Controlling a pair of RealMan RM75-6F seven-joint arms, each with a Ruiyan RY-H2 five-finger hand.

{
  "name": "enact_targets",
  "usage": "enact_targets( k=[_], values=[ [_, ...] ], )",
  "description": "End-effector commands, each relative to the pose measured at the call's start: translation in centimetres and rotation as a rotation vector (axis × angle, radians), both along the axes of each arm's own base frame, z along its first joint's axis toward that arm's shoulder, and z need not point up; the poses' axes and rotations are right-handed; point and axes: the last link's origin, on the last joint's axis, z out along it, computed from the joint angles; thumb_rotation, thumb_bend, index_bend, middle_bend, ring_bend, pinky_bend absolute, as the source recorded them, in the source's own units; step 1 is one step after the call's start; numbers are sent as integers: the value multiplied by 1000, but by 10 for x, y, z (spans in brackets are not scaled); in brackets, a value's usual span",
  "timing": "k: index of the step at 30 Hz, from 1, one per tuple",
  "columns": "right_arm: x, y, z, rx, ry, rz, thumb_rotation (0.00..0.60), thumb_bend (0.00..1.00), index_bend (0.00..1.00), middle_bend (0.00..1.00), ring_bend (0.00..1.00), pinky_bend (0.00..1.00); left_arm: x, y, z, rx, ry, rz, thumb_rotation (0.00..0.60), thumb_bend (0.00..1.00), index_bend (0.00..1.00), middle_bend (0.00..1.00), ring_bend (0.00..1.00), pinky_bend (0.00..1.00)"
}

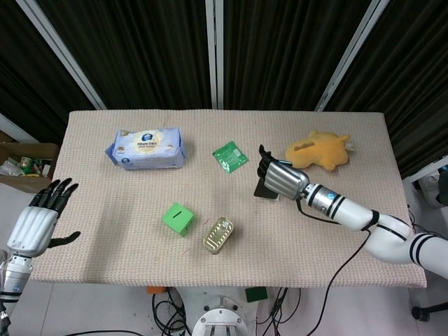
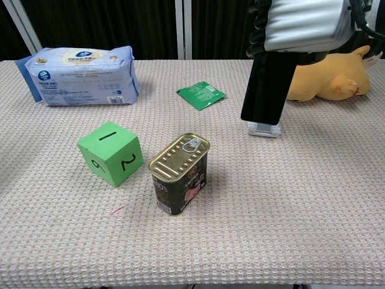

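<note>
On the woven beige tabletop (image 1: 105, 210), the right hand (image 1: 282, 179) grips a black phone (image 2: 267, 90) by its top, held upright just above a small white stand (image 2: 263, 129), beside the yellow plush toy (image 1: 318, 152). Off the table edge, the left hand (image 1: 35, 224) is empty with fingers spread. Nearby are a wet-wipes pack (image 1: 145, 148), green cube (image 1: 178, 218), and luncheon-meat tin (image 1: 218, 234).

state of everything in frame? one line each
right hand: grips the phone from above
phone: lifted clear of the stand
stand: on the table, bare
can: upright, lid sealed
green cube: on the table, "2" facing front
left hand: fingers spread, holds nothing
</note>
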Motion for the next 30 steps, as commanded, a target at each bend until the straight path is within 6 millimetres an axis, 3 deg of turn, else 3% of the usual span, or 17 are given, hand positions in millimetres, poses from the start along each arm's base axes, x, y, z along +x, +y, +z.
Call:
enact_targets(
  k=[1,13,30],
  values=[
    [2,0,2,2,29,10,600,525,607,390,289,170,0,0,-1,-2,-1,1,562,86,56,18,2,173],
    [0,-2,3,-33,102,5,600,523,629,397,289,151,-4,1,-1,-2,-3,6,562,86,56,18,2,173],
    [-4,4,-17,-68,120,-22,600,480,651,398,299,150,-12,3,-3,-15,-22,19,554,89,55,18,2,173]
  ],
)
